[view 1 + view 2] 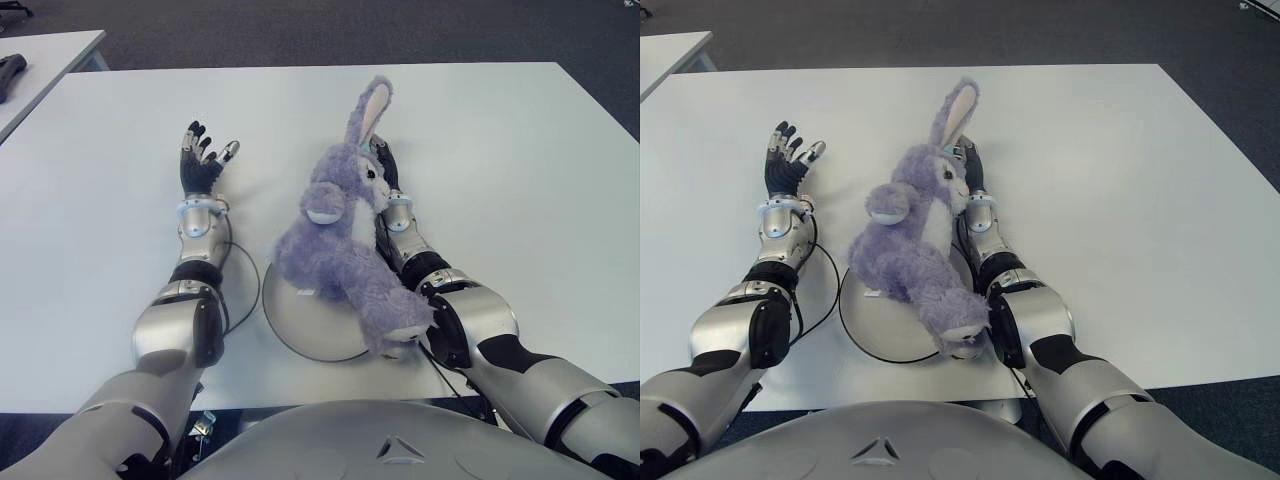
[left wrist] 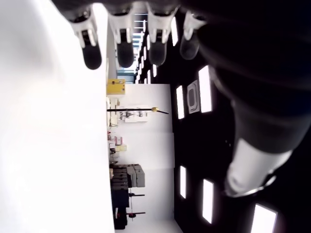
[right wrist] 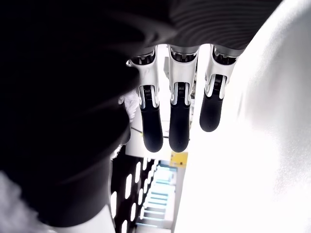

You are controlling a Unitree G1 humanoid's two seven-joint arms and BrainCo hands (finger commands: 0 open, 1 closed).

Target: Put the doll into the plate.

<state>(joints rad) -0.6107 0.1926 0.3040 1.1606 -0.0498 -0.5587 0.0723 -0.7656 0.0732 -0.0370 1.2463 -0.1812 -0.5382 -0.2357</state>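
From my remote station, the purple rabbit doll (image 1: 345, 235) slumps across the plate (image 1: 300, 325) near the surface's (image 1: 520, 150) front edge, leaning on my right forearm, its head and ear hanging past the far rim. Right hand (image 1: 383, 165) behind it and left hand (image 1: 203, 160) beside it both show straight fingers gripping nothing. Pulling the right arm away could topple the doll off the plate.

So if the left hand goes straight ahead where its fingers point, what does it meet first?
Probably nothing: ahead of the left hand only bare table shows. The doll sits off to its right.
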